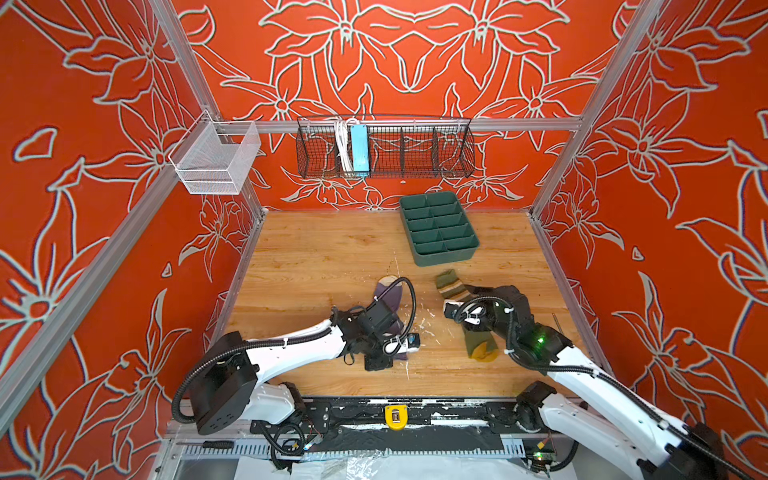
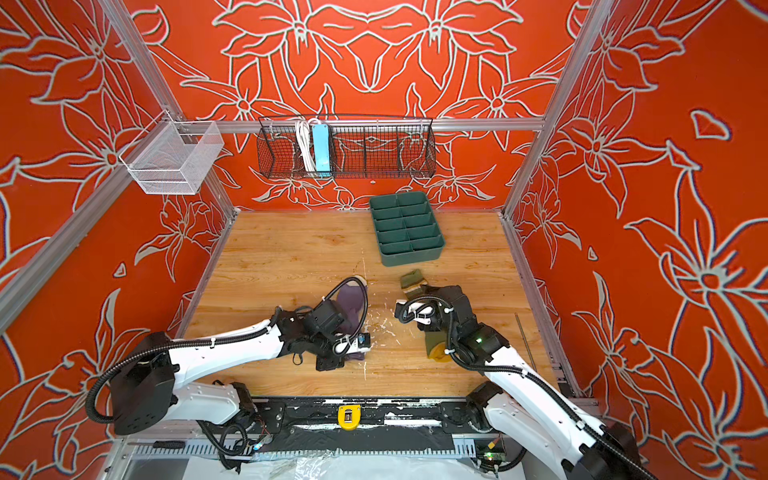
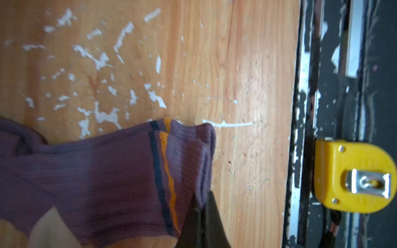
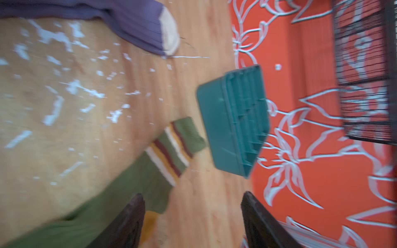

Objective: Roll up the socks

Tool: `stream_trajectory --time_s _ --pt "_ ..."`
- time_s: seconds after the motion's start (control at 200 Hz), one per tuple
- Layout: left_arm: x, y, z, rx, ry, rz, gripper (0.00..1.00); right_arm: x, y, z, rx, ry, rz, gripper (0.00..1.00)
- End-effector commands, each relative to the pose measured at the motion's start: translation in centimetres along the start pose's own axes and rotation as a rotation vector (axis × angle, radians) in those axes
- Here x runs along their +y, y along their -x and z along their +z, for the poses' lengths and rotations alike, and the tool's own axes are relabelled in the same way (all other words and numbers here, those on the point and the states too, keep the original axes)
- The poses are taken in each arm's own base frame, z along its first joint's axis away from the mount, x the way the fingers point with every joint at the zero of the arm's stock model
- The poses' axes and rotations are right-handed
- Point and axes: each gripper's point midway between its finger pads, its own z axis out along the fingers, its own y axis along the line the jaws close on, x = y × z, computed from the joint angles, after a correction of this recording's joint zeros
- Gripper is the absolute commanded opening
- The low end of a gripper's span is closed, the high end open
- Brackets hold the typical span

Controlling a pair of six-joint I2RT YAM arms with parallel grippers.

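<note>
The purple sock (image 1: 391, 296) lies left of the table's middle, its cream toe (image 4: 169, 36) pointing to the back. My left gripper (image 3: 203, 200) is shut on the edge of its cuff (image 3: 204, 150), just past the navy and yellow stripes. The olive green sock (image 1: 449, 286) lies right of centre with its striped cuff (image 4: 171, 150) toward the back and its mustard toe (image 1: 482, 352) near the front. My right gripper (image 4: 193, 199) hovers open over it. One finger (image 4: 135, 212) is above the green leg; mostly bare wood shows between the jaws.
A green compartment tray (image 1: 436, 258) sits at the back right, just beyond the olive cuff. A black wire basket (image 1: 384, 147) and a white mesh basket (image 1: 216, 160) hang on the walls. A yellow tape measure (image 1: 396, 417) sits on the front rail. White scuffs mark the wood.
</note>
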Motion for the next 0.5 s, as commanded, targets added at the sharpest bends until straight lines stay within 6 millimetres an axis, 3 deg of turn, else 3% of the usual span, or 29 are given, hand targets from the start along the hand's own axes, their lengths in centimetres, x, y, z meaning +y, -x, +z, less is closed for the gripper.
stream_trajectory --time_s 0.0,0.13,0.275,0.405,0.495 --pt "-1.5 0.9 -0.3 -0.024 -0.086 -0.153 0.00 -3.3 1.4 -1.0 -0.030 -0.097 -0.054 0.74" --pt "-2.6 1.1 0.2 -0.059 -0.099 -0.146 0.00 -4.0 3.5 -2.1 -0.112 -0.059 0.011 0.75" --pt "-1.8 1.8 0.4 -0.093 -0.051 -0.195 0.00 -2.9 3.4 -3.0 -0.108 0.020 0.019 0.75" --pt "-1.8 2.5 1.4 -0.097 -0.085 -0.346 0.00 -3.6 3.4 -3.4 -0.114 -0.023 0.029 0.75" --pt "-2.2 1.5 3.0 -0.062 -0.119 -0.463 0.00 -3.9 4.0 -3.9 -0.147 -0.022 0.070 0.75"
